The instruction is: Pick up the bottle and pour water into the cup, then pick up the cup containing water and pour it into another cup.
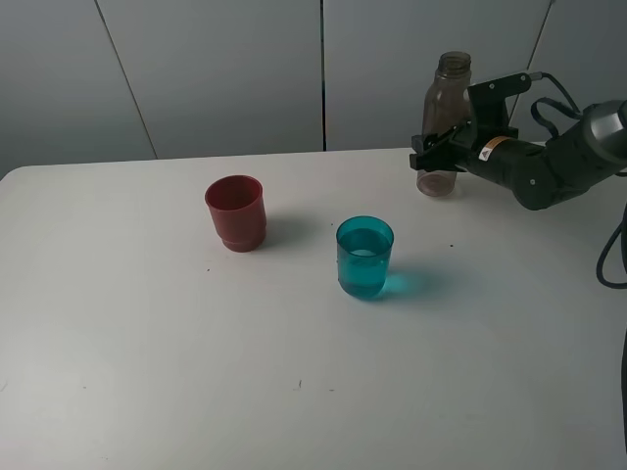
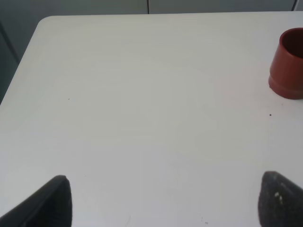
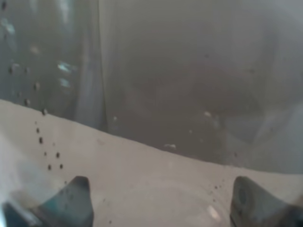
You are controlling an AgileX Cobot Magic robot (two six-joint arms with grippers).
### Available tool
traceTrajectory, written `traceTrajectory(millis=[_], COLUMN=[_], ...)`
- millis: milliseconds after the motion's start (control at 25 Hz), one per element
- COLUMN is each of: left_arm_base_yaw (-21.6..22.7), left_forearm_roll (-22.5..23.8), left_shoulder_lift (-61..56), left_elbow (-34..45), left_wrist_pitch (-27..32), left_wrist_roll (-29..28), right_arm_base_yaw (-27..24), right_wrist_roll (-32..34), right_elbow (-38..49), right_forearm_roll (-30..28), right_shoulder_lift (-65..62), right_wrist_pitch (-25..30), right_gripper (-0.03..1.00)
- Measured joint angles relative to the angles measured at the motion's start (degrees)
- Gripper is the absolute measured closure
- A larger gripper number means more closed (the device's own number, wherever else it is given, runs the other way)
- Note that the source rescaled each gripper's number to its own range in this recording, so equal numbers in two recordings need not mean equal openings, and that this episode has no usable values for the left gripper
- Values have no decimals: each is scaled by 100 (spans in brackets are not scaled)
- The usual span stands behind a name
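High camera overlooks the table [image 1: 118, 392]; low left wrist view shares the red cup [image 1: 235, 212].

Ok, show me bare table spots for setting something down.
Bare: the table in front of the red cup and teal cup, and left of the red cup. Crowded: far right, around the bottle and right end effector.

**Dark arm with black fingers**

The right arm [image 1: 534, 171] has rounded housings of dark grey, almost black, and one lighter grey joint [image 1: 609, 122] further back. A small white and orange label [image 1: 487, 150] sits on its wrist part, and a black angular bracket [image 1: 502, 88] is mounted on top. Thin black cables [image 1: 554, 96] loop behind it. The right gripper [image 1: 423, 155] is black. The left gripper [image 2: 165, 203] shows two matte black fingertips [image 2: 54, 203], one with tiny pale specks.
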Motion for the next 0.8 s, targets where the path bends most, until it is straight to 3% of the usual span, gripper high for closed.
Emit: traceTrajectory(millis=[440,800], left_arm_base_yaw=[0,0], left_forearm_roll=[0,0], left_shoulder_lift=[0,0], left_elbow=[0,0], left_wrist_pitch=[0,0], left_wrist_roll=[0,0], right_arm_base_yaw=[0,0], right_wrist_roll=[188,379], right_elbow=[0,0], right_forearm_roll=[-38,-105], right_shoulder_lift=[0,-13], right_wrist_pitch=[134,204], right_gripper=[94,43])
